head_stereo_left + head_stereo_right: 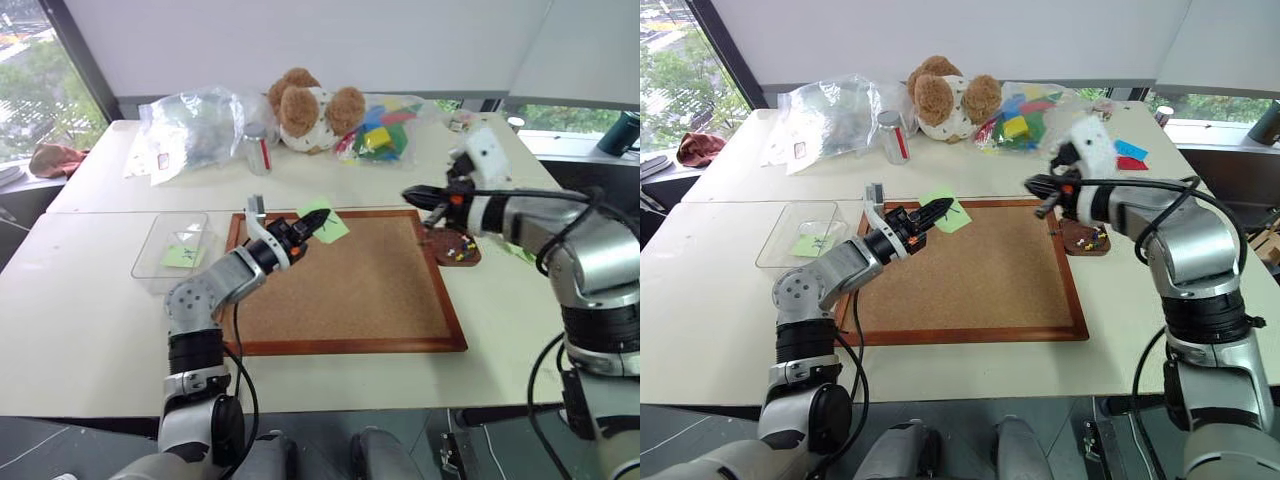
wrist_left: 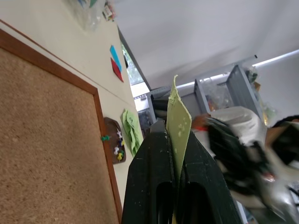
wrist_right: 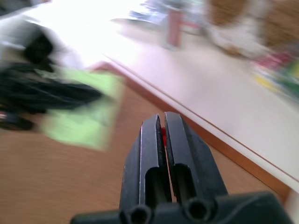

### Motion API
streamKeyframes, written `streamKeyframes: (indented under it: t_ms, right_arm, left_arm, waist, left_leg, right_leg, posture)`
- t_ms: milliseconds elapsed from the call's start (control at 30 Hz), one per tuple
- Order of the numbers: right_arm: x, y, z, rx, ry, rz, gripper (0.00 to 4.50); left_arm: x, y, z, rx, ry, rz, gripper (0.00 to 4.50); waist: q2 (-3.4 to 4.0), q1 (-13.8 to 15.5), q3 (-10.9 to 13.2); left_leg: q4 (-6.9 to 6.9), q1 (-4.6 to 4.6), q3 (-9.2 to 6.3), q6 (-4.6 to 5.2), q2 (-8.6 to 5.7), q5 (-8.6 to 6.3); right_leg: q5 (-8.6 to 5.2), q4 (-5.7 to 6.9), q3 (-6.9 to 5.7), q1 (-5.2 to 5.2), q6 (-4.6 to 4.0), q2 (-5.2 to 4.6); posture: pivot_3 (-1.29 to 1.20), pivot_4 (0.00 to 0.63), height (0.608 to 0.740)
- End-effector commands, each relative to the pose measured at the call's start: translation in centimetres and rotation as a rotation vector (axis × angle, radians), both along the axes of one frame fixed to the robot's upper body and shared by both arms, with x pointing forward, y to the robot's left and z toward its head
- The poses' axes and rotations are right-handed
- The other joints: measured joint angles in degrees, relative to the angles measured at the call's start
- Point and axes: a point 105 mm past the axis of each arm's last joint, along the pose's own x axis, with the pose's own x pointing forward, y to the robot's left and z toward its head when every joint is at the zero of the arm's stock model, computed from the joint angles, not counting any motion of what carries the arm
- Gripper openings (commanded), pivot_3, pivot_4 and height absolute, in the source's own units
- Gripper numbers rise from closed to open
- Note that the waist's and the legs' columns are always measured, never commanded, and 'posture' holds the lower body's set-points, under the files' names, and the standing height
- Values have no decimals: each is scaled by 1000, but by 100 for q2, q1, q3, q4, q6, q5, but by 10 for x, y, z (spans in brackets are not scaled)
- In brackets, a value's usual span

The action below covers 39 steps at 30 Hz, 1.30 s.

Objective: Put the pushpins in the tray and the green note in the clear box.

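Left gripper (image 1: 318, 222) pinches the green note (image 1: 329, 226); right gripper (image 3: 161, 122) clenched on something red, mostly hidden.

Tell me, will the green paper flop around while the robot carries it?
Probably a bit. The green note looks thin and light, pinched across its middle by the left gripper, and it bends slightly past the fingers. It shouldn't slip easily.

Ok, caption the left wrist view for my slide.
Left fingers pinch the green note above the corkboard.
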Motion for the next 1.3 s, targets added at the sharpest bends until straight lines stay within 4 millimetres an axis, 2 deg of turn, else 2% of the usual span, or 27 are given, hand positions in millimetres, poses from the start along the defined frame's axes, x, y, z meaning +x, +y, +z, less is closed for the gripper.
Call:
streamKeyframes:
  t_ms: [33,267,500,600,833,1100,1167,1300]
  right_arm:
    - [16,-43,-11,5,-1,-162,0]
    - [31,-62,-46,-17,70,-207,0]
    - [39,-70,-65,-10,114,-220,0]
    - [40,-72,-66,-19,112,-227,938]
    - [40,-71,-53,-17,87,-215,4292]
    - [36,-65,-46,-7,79,-182,4292]
    - [32,-57,-37,9,65,-136,4292]
    - [14,-18,-14,31,15,71,4292]
  left_arm:
    - [-3,1,12,-28,-54,-3,59]
    - [-5,0,11,-18,-66,-6,59]
    - [-7,1,10,-4,-76,5,59]
    - [-7,2,9,-1,-78,11,0]
    - [-7,4,9,8,-85,23,0]
    - [-5,7,11,21,-103,39,0]
    - [-4,10,13,26,-116,59,0]
    - [-4,22,28,43,-174,118,0]
  waist:
    - [0,-10,0]
    - [0,-37,0]
    - [0,-18,1]
    - [0,-17,1]
    - [0,-22,1]
    - [0,-19,1]
    - [0,-20,1]
    - [1,-23,1]
  left_leg:
    - [0,0,2,0,0,0]
    - [-3,2,3,-2,2,2]
    - [-1,2,4,-3,2,2]
    - [0,1,4,-3,1,2]
    - [0,2,4,-5,2,3]
    - [0,1,4,-5,2,3]
    - [0,1,4,-5,2,3]
    - [-2,1,3,-5,2,3]
  right_leg:
    - [0,0,1,0,0,0]
    - [0,3,4,-3,0,8]
    - [0,3,6,-3,0,7]
    - [0,2,6,-3,0,7]
    - [0,3,6,-3,0,8]
    - [0,3,6,-3,0,7]
    - [0,3,6,-3,0,7]
    - [0,3,5,-3,0,8]
  posture:
    - [0,150,740]
    - [0,150,740]
    - [0,150,740]
    - [0,150,740]
    - [0,150,740]
    - [0,150,740]
    - [0,150,740]
    - [0,150,740]
